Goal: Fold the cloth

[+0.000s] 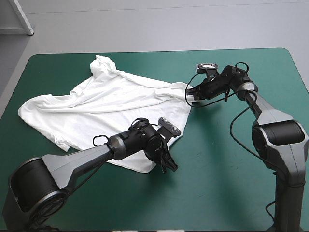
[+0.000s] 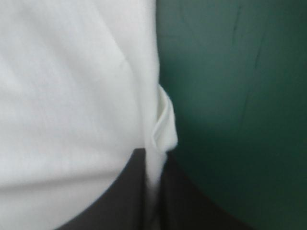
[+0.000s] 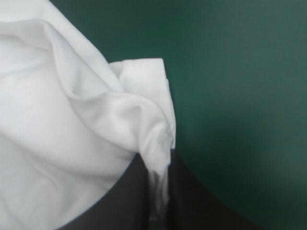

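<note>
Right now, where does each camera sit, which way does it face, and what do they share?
High view: above and behind the robot, looking forward and down at the table and T-shirt; both arms show.
Left wrist view: above that wrist, looking along the left tool, shut on the T-shirt's edge.
Right wrist view: above that wrist, looking along the right tool, shut on the T-shirt's corner.
All share the T-shirt.

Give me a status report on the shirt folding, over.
Left gripper shut on the T-shirt, near corner; right gripper shut on its far right corner. T-shirt spread out, wrinkled, not yet folded. Nothing in the way.
</note>
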